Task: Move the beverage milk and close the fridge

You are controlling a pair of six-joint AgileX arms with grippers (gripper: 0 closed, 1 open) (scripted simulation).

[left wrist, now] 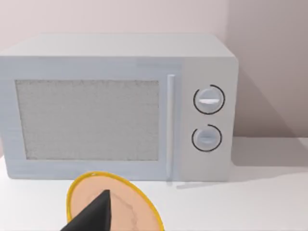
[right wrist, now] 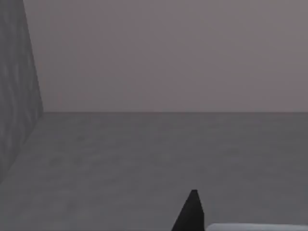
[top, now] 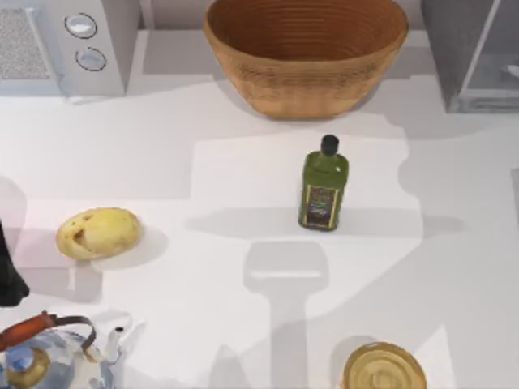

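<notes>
The fridge [top: 474, 57] stands at the table's far right, nearer the right arm; gripper finger states cannot be told.

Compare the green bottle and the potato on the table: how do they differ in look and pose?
The green bottle stands upright with a black cap; the potato lies on its side. The bottle is dark green with a label; the potato is pale yellow with brownish spots. The bottle is near the table's middle, the potato toward the left. Both rest on the white table.

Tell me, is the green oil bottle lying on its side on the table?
No, the green oil bottle stands upright, black cap upward, in front of the basket.
</notes>
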